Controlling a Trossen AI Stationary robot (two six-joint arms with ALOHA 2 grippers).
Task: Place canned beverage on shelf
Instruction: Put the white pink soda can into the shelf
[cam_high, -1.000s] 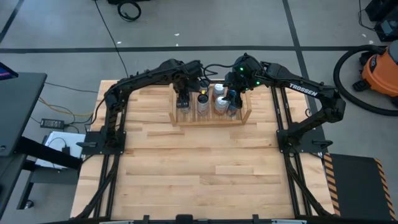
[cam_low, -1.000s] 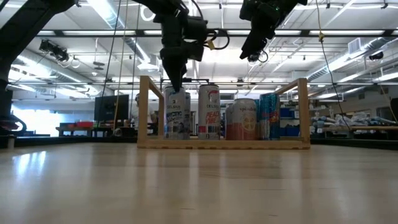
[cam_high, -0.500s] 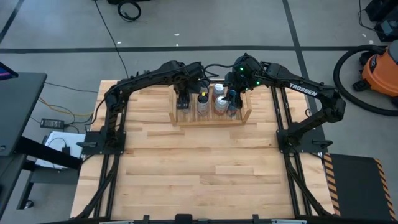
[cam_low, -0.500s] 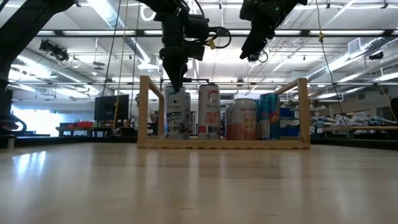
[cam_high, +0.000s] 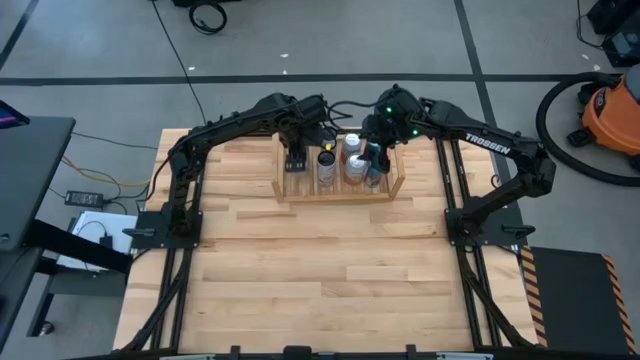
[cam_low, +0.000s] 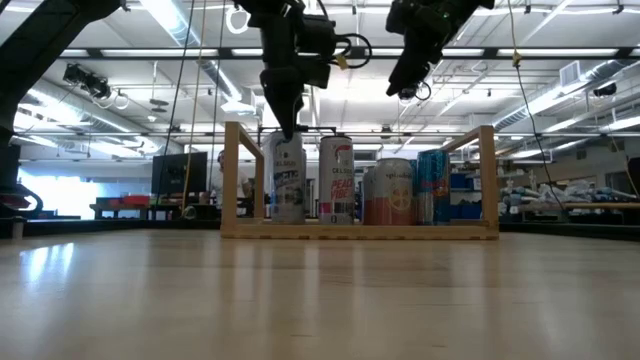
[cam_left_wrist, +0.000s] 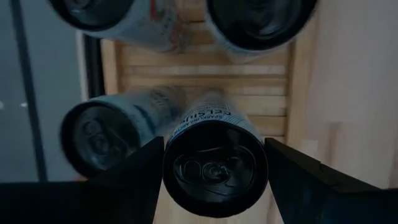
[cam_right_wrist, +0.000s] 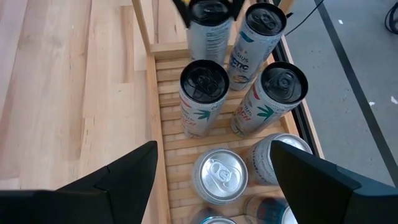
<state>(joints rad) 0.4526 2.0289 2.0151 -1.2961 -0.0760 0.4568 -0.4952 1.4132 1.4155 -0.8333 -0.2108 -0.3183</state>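
Counter (cam_high: 320, 270): light wood planks, bare across the near half; arms mounted at both sides.
Shelf (cam_high: 283, 190): light wooden rack at the far middle of the counter, slatted base, upright board at each end; holds several upright cans.
Left arm: reaching in from the left, bent over the shelf's left end.
Right arm: reaching in from the right, raised above the shelf's right part.
Cans in shelf: two rows, seen from the right wrist; a short orange can (cam_low: 390, 195) and a blue can (cam_low: 433, 187) toward the right end in the low view, a tall white-and-red can (cam_low: 336, 182) left of them.
Held can (cam_low: 286, 180): tall, white, upright inside the shelf at its left end, just beside the white-and-red can; base seemingly on the slats, though not clear from the low view.
Left tool (cam_low: 283, 125): pointing straight down, fingers closed on the top of the held can, one on each side of the rim in the wrist view.
Right tool (cam_low: 403, 82): hanging above the cans, touching none, fingers parted most of the way, holding nothing.
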